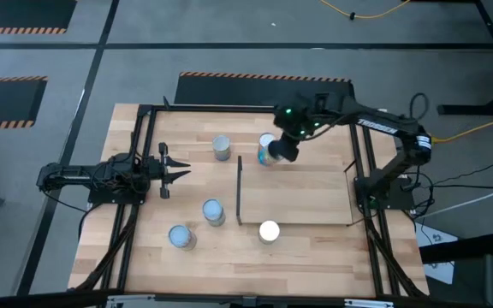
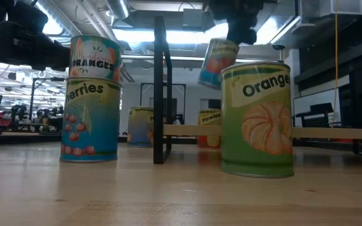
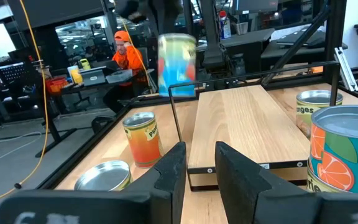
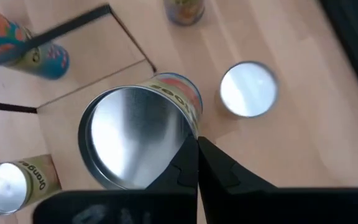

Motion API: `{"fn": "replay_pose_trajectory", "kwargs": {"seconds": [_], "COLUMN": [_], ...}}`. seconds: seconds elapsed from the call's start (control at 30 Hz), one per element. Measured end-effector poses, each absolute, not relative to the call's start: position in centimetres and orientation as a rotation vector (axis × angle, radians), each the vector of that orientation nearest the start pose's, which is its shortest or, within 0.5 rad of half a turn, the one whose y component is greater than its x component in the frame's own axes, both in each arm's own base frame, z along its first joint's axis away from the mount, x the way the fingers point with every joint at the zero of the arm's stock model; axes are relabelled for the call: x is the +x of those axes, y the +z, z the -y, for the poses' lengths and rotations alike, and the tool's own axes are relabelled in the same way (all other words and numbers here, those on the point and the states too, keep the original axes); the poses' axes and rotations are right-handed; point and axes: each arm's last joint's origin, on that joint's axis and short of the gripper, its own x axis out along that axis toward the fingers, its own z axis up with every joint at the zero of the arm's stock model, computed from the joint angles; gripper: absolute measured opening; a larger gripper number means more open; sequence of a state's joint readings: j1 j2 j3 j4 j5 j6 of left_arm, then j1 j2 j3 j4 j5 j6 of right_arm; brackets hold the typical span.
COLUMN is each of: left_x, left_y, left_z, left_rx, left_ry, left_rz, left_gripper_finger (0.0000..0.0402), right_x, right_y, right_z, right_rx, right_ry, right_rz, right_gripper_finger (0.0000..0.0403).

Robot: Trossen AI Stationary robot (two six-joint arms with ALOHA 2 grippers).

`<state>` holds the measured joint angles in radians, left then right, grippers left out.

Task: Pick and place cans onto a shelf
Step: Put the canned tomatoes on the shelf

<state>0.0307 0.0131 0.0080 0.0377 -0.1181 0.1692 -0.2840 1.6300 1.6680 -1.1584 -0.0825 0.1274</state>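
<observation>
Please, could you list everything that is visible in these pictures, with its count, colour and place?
standing cans: seven, silver, white or pale-blue tops; two stacks of two and one single can left of the shelf's panel, one in front of the shelf, one at its far edge
held can: one, lifted, tilted, above the shelf's far edge
shelf: one, light wood, dark upright panel
table: one, light wood
person: one, orange top, room behind
left gripper: open, empty, table's left
right gripper: fingers shut on held can
</observation>
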Motion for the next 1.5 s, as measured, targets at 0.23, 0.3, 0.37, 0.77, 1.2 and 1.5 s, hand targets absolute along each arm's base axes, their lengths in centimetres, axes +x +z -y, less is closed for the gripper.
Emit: {"fn": "replay_pose_trajectory", "kwargs": {"seconds": [0.23, 0.3, 0.37, 0.77, 1.2, 1.5], "left_x": [9.8, 9.8, 9.8, 9.8, 9.8, 9.8], "left_y": [16.9, 16.9, 16.9, 16.9, 16.9, 16.9], "left_z": [-0.6, -0.6, -0.6, -0.6, -0.6, -0.6], "left_rx": [0.167, 0.167, 0.167, 0.167, 0.167, 0.167], "left_ry": [0.151, 0.151, 0.151, 0.151, 0.151, 0.151], "left_rz": [0.020, 0.020, 0.020, 0.020, 0.019, 0.020], "left_gripper_finger": [0.0079, 0.0079, 0.0079, 0.0079, 0.0079, 0.0079], "right_x": [33.4, 34.0, 34.5, 35.9, 36.7, 36.8], "right_y": [31.9, 31.2, 30.6, 28.8, 27.8, 27.5], "right_z": [7.9, 7.5, 7.2, 7.1, 7.0, 7.1], "right_rx": [0.335, 0.347, 0.346, 0.339, 0.338, 0.340], "right_ry": [-0.177, -0.142, -0.130, -0.126, -0.116, -0.117], "right_rz": [-1.192, -1.211, -1.226, -1.245, -1.253, -1.262], "right_gripper_finger": [0.0004, 0.0005, 0.0005, 0.0006, 0.0006, 0.0006]}}
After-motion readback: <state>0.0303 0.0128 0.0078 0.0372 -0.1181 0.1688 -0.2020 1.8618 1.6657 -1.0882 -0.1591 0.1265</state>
